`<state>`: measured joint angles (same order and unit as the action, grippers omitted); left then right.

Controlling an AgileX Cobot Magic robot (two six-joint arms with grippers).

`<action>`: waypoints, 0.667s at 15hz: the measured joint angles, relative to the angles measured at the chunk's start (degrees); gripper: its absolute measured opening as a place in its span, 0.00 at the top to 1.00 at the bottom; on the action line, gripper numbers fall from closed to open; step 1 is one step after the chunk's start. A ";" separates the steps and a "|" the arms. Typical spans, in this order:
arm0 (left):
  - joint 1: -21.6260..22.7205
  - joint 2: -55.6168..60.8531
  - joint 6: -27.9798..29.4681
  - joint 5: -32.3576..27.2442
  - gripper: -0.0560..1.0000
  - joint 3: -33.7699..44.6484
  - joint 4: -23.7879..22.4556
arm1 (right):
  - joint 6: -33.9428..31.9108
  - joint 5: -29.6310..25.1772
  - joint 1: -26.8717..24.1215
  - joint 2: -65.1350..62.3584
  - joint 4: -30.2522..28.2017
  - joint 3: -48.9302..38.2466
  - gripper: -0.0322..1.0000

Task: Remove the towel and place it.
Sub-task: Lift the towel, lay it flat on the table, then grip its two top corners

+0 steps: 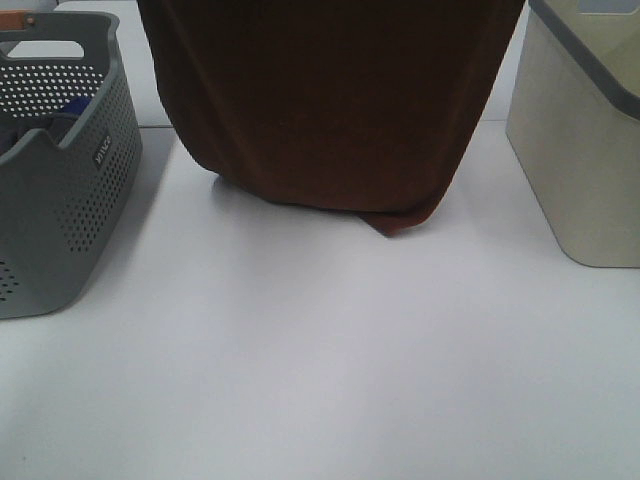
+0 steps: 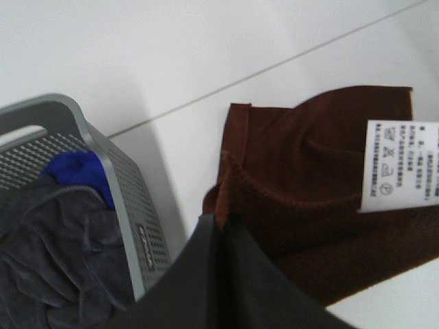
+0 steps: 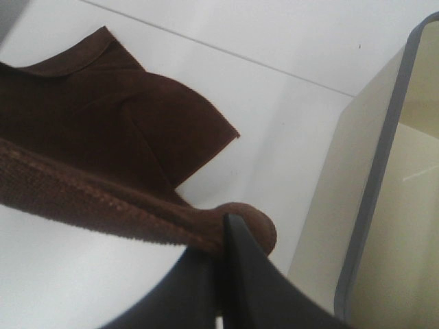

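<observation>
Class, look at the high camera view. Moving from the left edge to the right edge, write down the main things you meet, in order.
grey basket → towel → beige bin

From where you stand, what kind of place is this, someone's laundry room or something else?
Probably a test bench set up for laundry sorting, not a home: a plain white table, a grey perforated basket holding cloths, a beige bin, and a brown towel held up between them.
</observation>
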<state>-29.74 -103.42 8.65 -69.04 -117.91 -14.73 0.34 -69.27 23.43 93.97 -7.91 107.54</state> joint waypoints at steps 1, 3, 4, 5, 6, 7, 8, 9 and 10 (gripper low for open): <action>-0.06 3.78 0.46 0.23 0.95 4.93 2.58 | -0.34 0.11 0.00 -3.32 1.03 -3.95 0.97; -1.43 10.54 2.35 0.46 0.95 15.07 6.82 | -0.34 0.17 0.06 -11.12 4.35 -12.89 0.97; -2.75 13.98 3.44 0.57 0.95 20.34 7.51 | -0.34 0.17 0.06 -14.73 6.19 -18.11 0.97; -4.41 16.96 4.70 0.69 0.95 25.10 7.91 | -0.34 0.17 0.06 -17.99 7.91 -22.75 0.97; -6.07 19.14 6.13 0.97 0.95 28.76 7.96 | -0.34 0.23 0.11 -21.03 9.28 -27.67 0.97; -7.56 20.91 7.16 1.43 0.95 31.80 7.96 | -0.34 0.17 0.11 -23.61 10.31 -31.63 0.97; -9.00 22.35 8.02 1.55 0.95 34.55 8.02 | -0.34 0.17 0.11 -25.55 10.83 -35.41 0.97; -10.60 23.61 9.34 1.60 0.95 36.90 8.02 | -0.34 0.23 0.11 -27.27 11.12 -38.27 0.97; -12.26 24.64 10.54 1.66 0.95 38.85 8.02 | -0.34 0.29 0.11 -28.65 11.52 -40.62 0.97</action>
<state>-42.00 -78.78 19.19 -67.38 -79.07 -6.70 0.00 -68.98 23.55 65.32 3.61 66.92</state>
